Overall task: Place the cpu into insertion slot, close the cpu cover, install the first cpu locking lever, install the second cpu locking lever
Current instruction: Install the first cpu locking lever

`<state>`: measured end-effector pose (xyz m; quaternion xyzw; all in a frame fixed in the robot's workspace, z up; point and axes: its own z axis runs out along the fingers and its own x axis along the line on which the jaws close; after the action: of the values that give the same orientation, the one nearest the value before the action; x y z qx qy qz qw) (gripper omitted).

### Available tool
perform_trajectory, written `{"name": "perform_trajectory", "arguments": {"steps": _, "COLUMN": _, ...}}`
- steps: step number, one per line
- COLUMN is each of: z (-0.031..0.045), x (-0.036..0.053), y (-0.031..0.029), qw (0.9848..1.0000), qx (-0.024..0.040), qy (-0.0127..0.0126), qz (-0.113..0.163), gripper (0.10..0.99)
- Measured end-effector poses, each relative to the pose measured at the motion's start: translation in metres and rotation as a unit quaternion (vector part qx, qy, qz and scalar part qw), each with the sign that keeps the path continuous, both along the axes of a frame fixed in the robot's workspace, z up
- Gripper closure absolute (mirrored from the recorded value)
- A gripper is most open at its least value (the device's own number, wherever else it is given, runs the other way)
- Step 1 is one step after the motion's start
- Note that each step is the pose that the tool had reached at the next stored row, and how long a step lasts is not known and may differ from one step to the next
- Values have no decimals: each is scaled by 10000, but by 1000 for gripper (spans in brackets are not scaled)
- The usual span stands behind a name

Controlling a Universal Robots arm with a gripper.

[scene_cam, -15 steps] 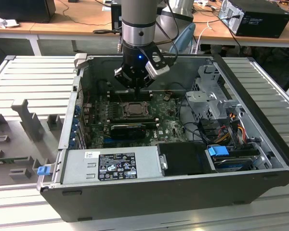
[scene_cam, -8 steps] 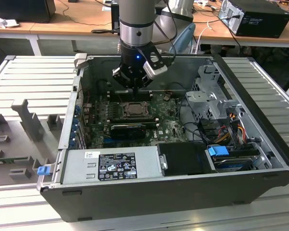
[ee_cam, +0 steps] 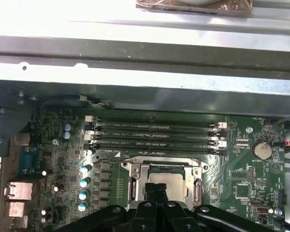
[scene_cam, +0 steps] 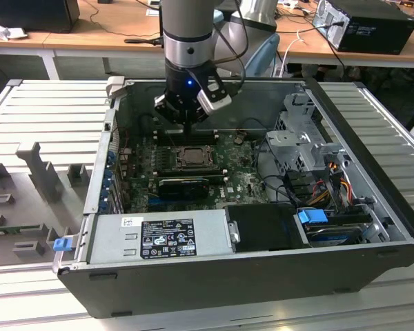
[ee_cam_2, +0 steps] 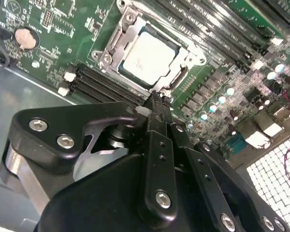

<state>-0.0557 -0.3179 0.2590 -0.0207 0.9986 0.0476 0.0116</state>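
Cpu, a small flat square chip with a pale silver-beige face (ee_cam_2: 147,53), sat in the square black insertion slot (ee_cam_2: 179,77), framed by the thin grey metal cpu cover (ee_cam_2: 111,46) lying flat over it. The black gripper (ee_cam_2: 157,99), fingers pressed together, had its tips at the socket's edge on the green motherboard (ee_cam_2: 53,29), inside the open dark computer case (scene_cam: 262,276).
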Motion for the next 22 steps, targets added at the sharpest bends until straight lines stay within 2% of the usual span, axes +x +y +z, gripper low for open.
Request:
{"name": "perform_trajectory", "arguments": {"steps": 7, "z": 0, "x": -83, "y": 0, "qw": 9999, "qx": 132, "qy": 0, "qz": 0, "gripper": 980}}
{"name": "perform_trajectory", "arguments": {"steps": 17, "z": 0, "x": -148, "y": 0, "qw": 9997, "qx": 239, "qy": 0, "qz": 0, "gripper": 980}}
{"name": "perform_trajectory", "arguments": {"steps": 22, "z": 0, "x": -190, "y": 0, "qw": 9995, "qx": 313, "qy": 0, "qz": 0, "gripper": 980}}
